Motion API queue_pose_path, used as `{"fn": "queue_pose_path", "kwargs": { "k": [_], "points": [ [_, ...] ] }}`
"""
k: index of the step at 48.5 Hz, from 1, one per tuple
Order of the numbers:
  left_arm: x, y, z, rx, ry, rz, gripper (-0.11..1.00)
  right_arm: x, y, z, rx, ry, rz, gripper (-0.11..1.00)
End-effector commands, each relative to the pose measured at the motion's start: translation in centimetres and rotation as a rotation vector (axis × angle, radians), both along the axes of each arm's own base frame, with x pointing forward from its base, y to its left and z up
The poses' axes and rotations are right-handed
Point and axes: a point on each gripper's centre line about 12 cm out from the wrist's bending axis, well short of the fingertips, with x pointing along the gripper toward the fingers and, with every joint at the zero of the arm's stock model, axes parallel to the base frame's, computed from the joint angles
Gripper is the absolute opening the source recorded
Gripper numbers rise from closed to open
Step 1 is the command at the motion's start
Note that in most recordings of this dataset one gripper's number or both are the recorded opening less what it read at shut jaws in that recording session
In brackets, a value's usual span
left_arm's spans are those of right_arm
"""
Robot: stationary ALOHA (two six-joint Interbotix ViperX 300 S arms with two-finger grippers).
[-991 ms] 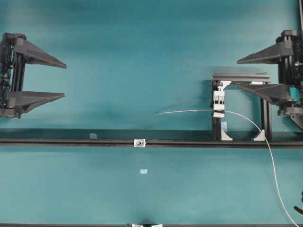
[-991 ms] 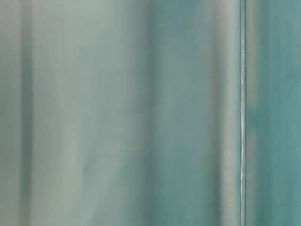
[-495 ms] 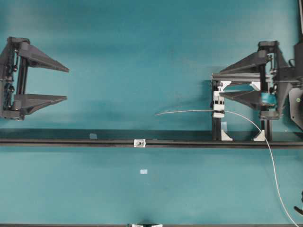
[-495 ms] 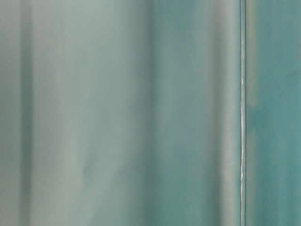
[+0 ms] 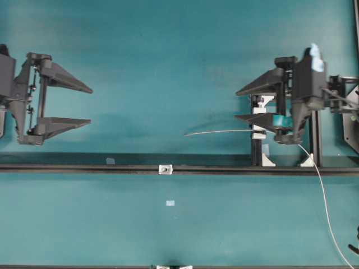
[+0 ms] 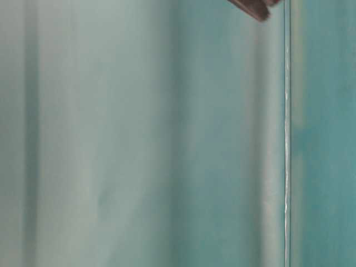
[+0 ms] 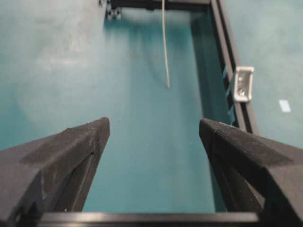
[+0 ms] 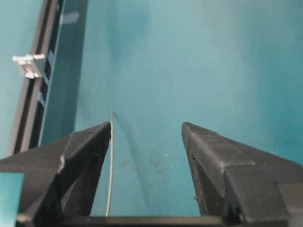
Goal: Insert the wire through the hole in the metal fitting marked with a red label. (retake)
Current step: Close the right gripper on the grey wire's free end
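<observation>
Teal table (image 5: pixel 168 67) | both grippers (image 5: pixel 90 105) (image 5: pixel 236 105) agape, unladen | wire (image 5: pixel 219 131) tip free between them

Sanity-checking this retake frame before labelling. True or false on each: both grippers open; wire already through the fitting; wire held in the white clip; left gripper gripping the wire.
1. Both the left gripper and the right gripper are open: true.
2. The wire is through the metal fitting: false, its free end hangs apart from the fitting.
3. The wire passes through the white clip block: true.
4. The left gripper grips the wire: false, it holds nothing.
</observation>
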Motion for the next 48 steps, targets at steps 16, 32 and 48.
{"fn": "queue_pose_path", "kwargs": {
  "k": [16,32,48],
  "points": [
    [1.6,0.0,-1.8,0.002,0.034,0.002,0.54,3.2,0.9,-2.1,-0.001,0.066,0.030,0.69],
    [2.0,0.0,-2.5,0.004,0.058,0.003,0.53,4.5,1.1,-4.0,-0.002,0.109,0.036,0.69],
    [1.9,0.0,-2.6,0.002,0.060,0.003,0.53,5.3,1.2,-5.7,-0.001,0.152,0.038,0.69]
  ]
}}
